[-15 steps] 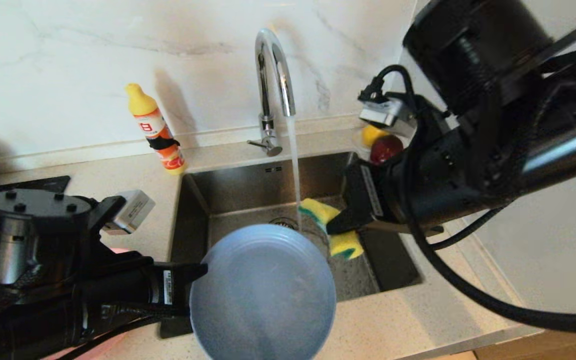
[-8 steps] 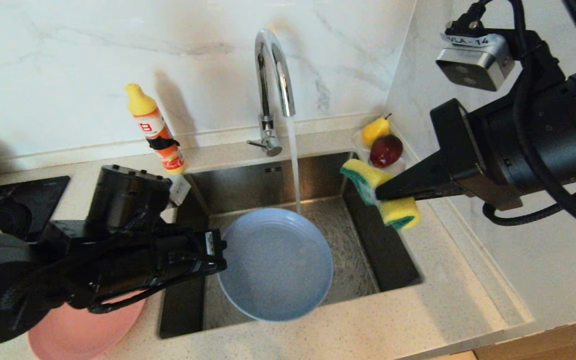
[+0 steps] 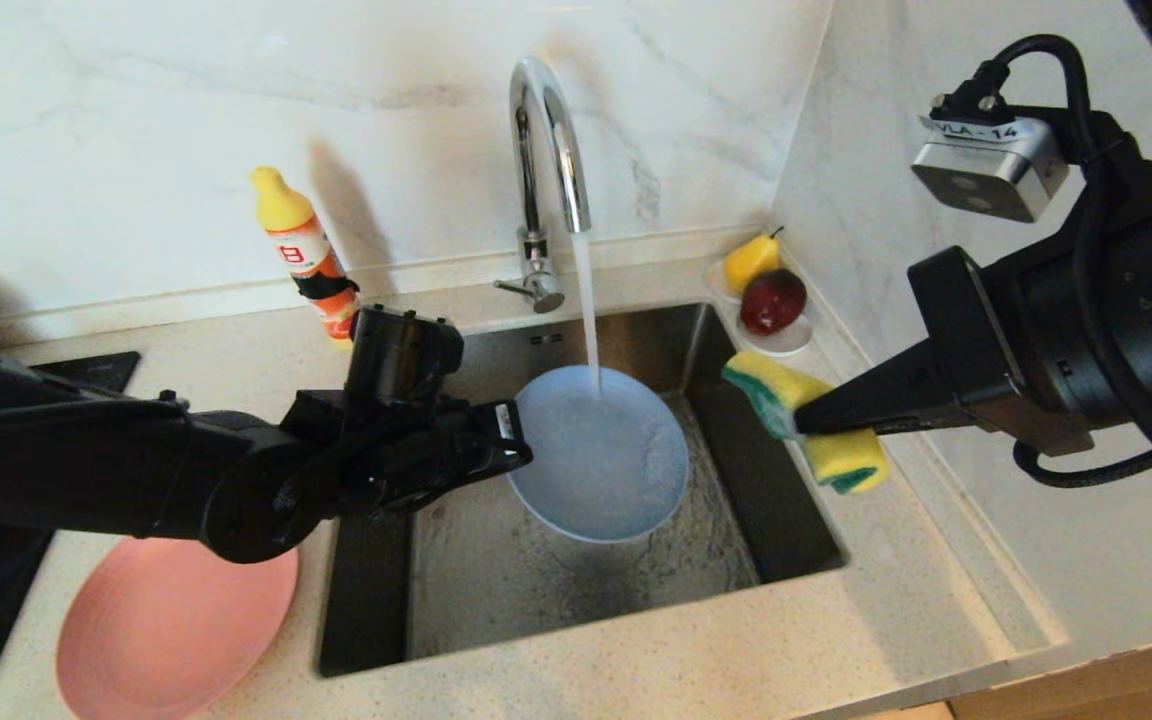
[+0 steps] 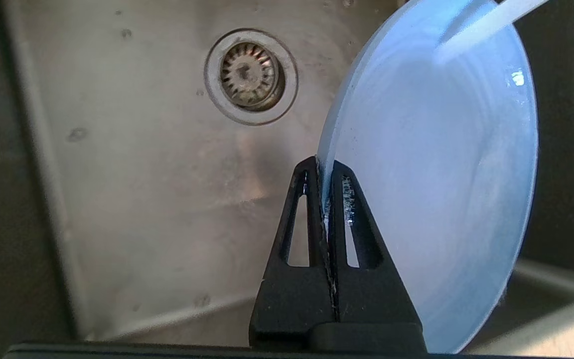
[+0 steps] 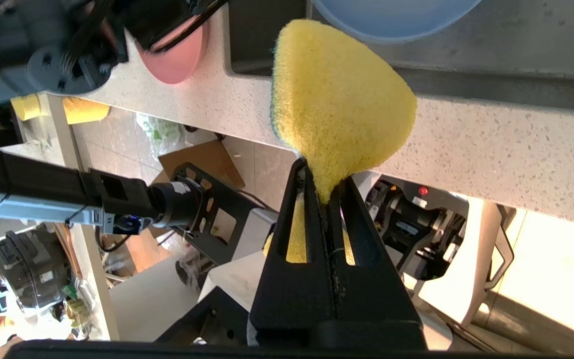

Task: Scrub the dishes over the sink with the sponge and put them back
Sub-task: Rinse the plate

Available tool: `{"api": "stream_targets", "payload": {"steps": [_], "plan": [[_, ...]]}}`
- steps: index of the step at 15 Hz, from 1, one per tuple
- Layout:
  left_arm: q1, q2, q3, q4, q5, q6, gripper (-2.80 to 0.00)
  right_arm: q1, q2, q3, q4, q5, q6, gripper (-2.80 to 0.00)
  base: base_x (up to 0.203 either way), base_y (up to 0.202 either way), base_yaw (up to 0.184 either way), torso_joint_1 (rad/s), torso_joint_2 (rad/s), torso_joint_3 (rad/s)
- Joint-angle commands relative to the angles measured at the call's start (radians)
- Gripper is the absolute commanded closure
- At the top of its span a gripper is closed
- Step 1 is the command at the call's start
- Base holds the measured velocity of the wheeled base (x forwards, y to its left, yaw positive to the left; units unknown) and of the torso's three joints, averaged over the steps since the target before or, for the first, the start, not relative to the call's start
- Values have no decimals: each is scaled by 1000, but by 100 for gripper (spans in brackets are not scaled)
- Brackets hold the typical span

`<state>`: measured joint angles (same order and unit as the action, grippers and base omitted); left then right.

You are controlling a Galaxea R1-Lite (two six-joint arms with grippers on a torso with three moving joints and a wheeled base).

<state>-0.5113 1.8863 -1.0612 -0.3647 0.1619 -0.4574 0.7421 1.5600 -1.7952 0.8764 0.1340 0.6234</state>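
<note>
Head view, your overview: the left gripper (image 3: 514, 452) reaches in over the sink (image 3: 496, 590) from its left edge, jaws closed on the rim of the grey-blue plate (image 3: 601, 455). You see the plate held above the basin floor, its hollow face turned up and toward the tap (image 3: 546, 150), the stream (image 3: 588, 310) landing on the far part of that face.

Left wrist view adds what the head view hides: the left gripper (image 4: 324, 172) pinches the plate (image 4: 441, 189) edge-on, both jaws pressed flat against the thin rim. The plate stands tilted, rim running away from the jaws, with the round strainer drain (image 4: 250, 76) on the basin floor beside it.

Right gripper (image 3: 804, 422): jaws clamped on the waist of the sponge (image 3: 806, 420). It hangs over the sink's right edge and the surface (image 3: 896, 590), well apart from the plate. Its long axis runs crosswise to the jaws, from back-left to front-right; the green face shows along the side toward the sink.

Right wrist view gives you only the yellow foam of the sponge (image 5: 339, 104), squeezed narrow between the jaws.

Pink plate (image 3: 176, 630) lies flat on the surface left of the sink. Detergent bottle (image 3: 311, 260) stands behind; saucer with fruit (image 3: 771, 300) sits at the back right corner.
</note>
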Motion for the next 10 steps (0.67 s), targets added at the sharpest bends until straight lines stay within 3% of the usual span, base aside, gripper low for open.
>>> {"api": "stream_targets", "payload": {"steps": [1, 10], "plan": [[-1, 59, -44, -2, -3, -1, 0, 0, -5, 10, 6, 1, 4, 0, 0, 0, 0, 0, 0, 0], [23, 92, -97, -2, 4, -1, 0, 0, -5, 68, 3, 2, 4, 0, 0, 0, 0, 0, 0, 0]]}}
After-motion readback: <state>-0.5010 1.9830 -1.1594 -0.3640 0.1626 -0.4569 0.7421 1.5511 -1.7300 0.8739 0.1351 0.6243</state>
